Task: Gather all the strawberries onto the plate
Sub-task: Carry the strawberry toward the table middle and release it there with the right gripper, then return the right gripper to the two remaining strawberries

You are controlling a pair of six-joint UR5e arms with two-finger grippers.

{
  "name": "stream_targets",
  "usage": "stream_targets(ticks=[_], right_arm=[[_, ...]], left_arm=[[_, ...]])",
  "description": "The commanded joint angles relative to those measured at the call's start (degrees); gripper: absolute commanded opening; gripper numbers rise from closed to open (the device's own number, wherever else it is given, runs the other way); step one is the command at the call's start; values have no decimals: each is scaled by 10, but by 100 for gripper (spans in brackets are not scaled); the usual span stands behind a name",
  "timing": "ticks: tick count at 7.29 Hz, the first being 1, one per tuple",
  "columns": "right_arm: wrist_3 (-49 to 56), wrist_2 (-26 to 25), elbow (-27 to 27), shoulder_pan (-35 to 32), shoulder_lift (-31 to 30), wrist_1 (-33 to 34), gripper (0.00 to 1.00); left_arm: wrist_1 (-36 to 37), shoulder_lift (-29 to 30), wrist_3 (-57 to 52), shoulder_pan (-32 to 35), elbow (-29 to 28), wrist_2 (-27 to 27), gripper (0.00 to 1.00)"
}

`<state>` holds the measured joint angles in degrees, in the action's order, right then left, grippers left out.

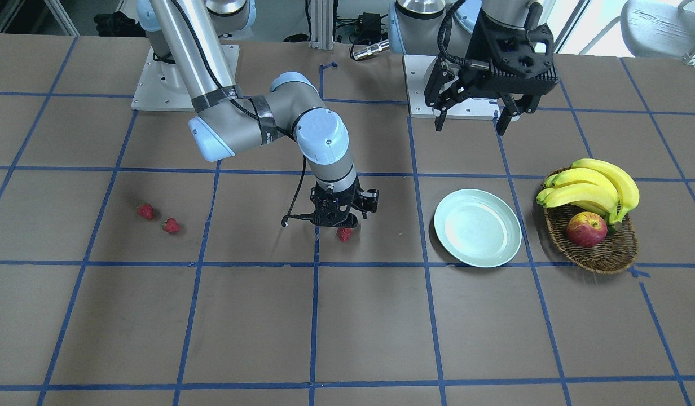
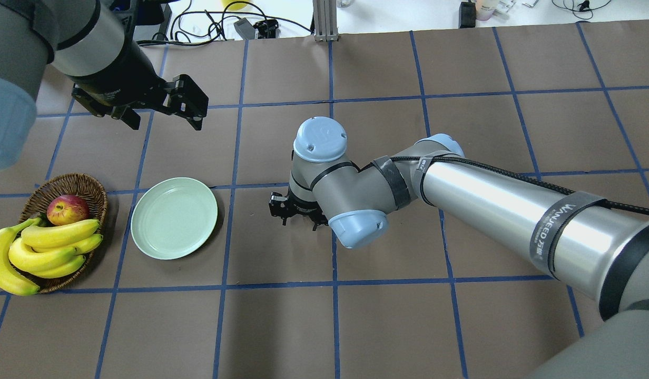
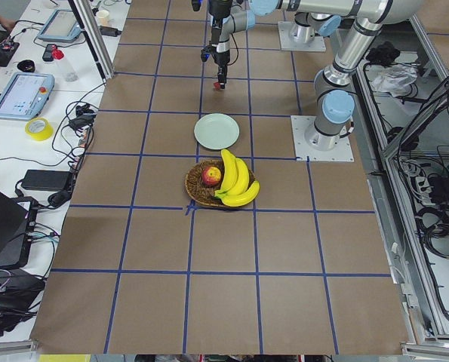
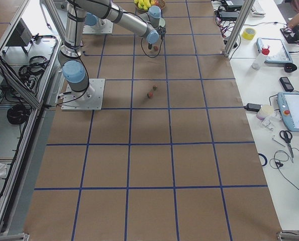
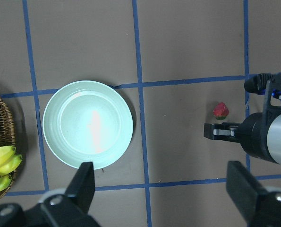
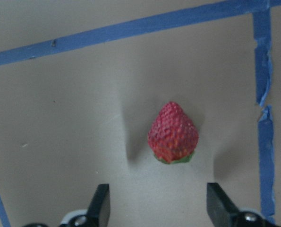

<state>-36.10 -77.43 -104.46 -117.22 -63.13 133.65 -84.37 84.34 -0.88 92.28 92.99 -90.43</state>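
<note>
1. The basket (image 1: 602, 260) sits on the table (image 1: 381, 332) at the robot's left, holding bananas (image 1: 595, 189) and an apple (image 1: 586, 229); the plate (image 1: 477, 227) lies just beside it, not touching.
2. One strawberry (image 1: 344, 233) lies on the table by a blue tape line, apart from the plate on its inner side.
3. The right gripper (image 6: 158, 208) hangs straight over that strawberry, pointing down; its fingers (image 6: 100, 204) are spread wide; in the wrist view the fruit lies just ahead of the tips, touched by neither.
4. Two strawberries (image 1: 145, 211) (image 1: 171, 225) lie close together on the table, on the robot's right, well apart from the plate.
5. The left gripper (image 1: 470, 127) hovers high near its base, behind the plate; its fingers are spread, holding nothing.
</note>
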Motion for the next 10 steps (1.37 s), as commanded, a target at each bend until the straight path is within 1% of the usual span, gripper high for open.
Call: stream_targets(ticks=[1,2,3,4,5,6,7,9,10], right_arm=[[6,-7,1,9,-16,-2,100],[37,-18,-1,32,-32,-5,100],[69,-55,-1,73,-57,-40,100],[128,-59,-5,121,-79,-82,100],[208,-61,-25,158,-101,-99,100],[281,-74,-53,190,-114,-98,100],[352,-106,-81,219,-121,-89,100],[490,-115,-108,282,-129,-89,99],[548,-117,-123,313,-134,-89,99]], left_arm=[[0,0,0,0,0,2,100],[0,0,0,0,0,2,100],[0,1,0,0,0,3,100],[0,1,0,0,0,1,100],[0,-1,0,0,0,-2,100],[-2,-2,0,1,0,-2,100],[-3,-5,0,1,1,-3,100],[2,-1,10,3,18,2,100],[7,10,23,4,20,2,100]])
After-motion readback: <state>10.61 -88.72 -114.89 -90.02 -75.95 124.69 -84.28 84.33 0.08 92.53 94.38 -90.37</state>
